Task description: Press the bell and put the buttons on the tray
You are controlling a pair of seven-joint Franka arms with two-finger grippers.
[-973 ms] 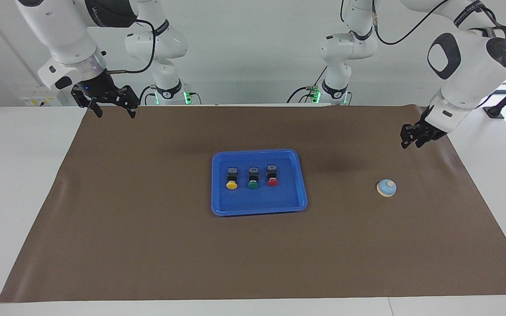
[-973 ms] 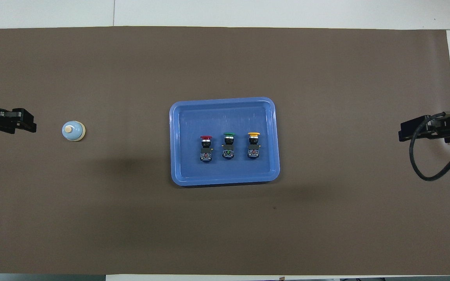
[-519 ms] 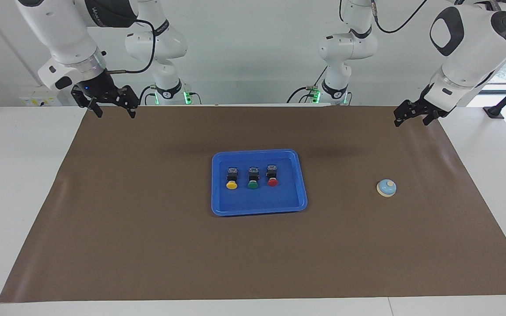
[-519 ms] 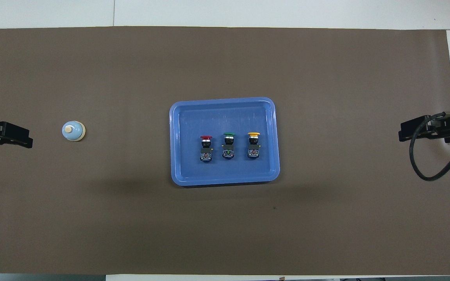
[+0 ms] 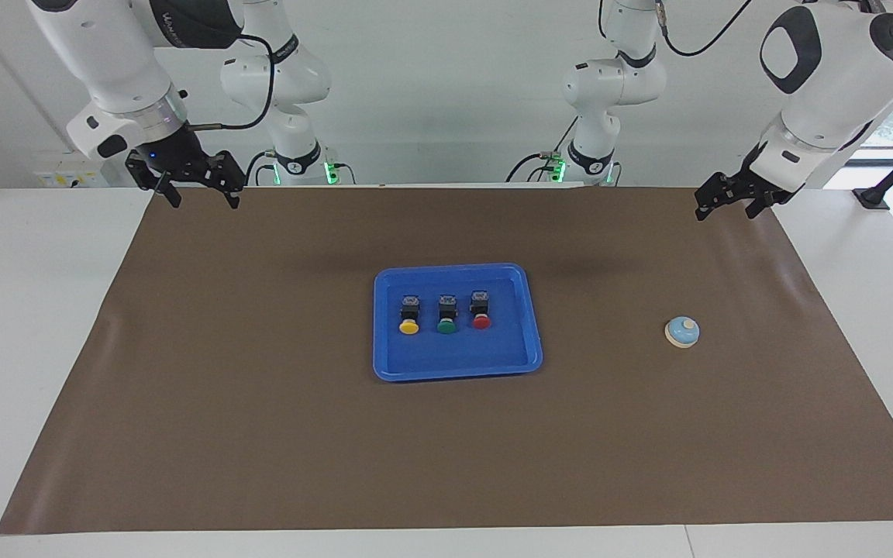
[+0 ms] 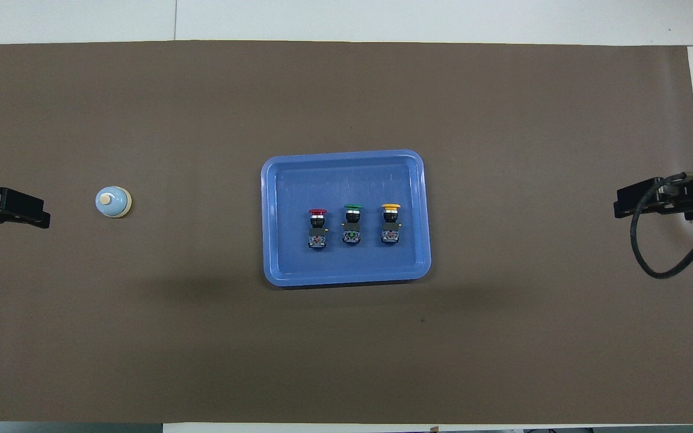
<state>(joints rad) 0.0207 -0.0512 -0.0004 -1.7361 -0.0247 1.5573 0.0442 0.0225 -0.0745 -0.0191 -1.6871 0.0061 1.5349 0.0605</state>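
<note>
The blue tray (image 5: 456, 358) (image 6: 346, 174) lies mid-table on the brown mat. Three buttons lie in it in a row: yellow (image 5: 408, 319) (image 6: 390, 224), green (image 5: 446, 318) (image 6: 352, 224) and red (image 5: 480, 314) (image 6: 317, 227). The light-blue bell (image 5: 682, 332) (image 6: 113, 201) stands alone on the mat toward the left arm's end. My left gripper (image 5: 725, 211) (image 6: 43, 214) hangs open and empty over the mat's edge at that end, well apart from the bell. At the other end, my right gripper (image 5: 206, 204) (image 6: 620, 207) waits open and empty over the mat's edge.
A brown mat (image 5: 260, 434) covers most of the white table (image 5: 36, 310). A black cable (image 6: 653, 264) loops down from the right gripper. Both arm bases stand along the robots' edge.
The left arm has lifted and pulled back from near the bell toward the robots' edge of the mat, and its fingers have spread. The right arm, buttons and bell have not moved.
</note>
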